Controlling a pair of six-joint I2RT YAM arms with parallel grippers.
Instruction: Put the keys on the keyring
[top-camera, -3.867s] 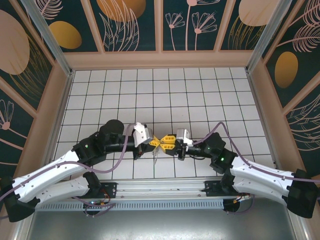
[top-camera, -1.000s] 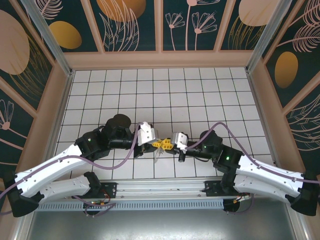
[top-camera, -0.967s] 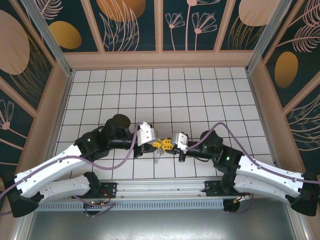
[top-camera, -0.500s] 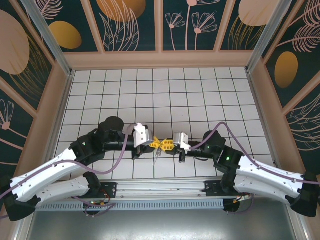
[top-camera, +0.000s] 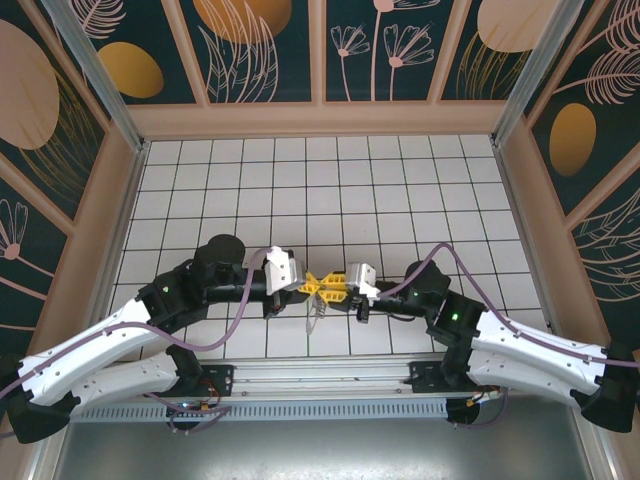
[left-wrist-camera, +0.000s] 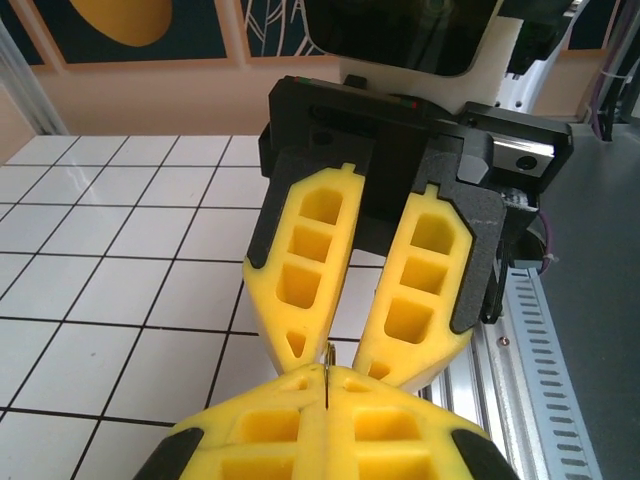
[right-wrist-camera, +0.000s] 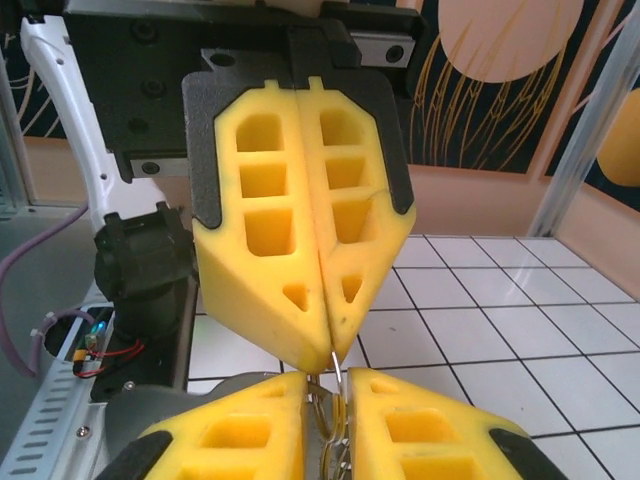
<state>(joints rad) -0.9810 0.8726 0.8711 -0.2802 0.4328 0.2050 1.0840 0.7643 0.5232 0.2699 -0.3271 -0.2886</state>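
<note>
- Left fingers (left-wrist-camera: 250, 440): pressed flat together, reaching in from 9 o'clock. They pinch a thin metal wire of the keyring (right-wrist-camera: 336, 368) at their very tips.
- Right fingers (right-wrist-camera: 240, 430): reaching in from 3 o'clock and parted by a narrow gap, tips just beside the left pair. The wire rings (right-wrist-camera: 335, 422) sit in that gap; whether either pad touches them cannot be told.
- Location: the keyring is held clear of the tiled bench (top-camera: 400, 190), toward 6 o'clock of its middle, where the two pairs of tips meet. A thin grey piece (top-camera: 315, 312) hangs at 7 o'clock below them, too small to identify.
- Handling (judgement): the keyring is probably very light, stiff and springy. Its smooth metal would readily slide or twist between the yellow pads, and the coils likely resist prying and snap back.
- Where to take hold (judgement): across the flat of the wire loop, close to the split, leaving the free end exposed for a key. A pinch at the extreme tips, as here, leaves little margin against slipping.
</note>
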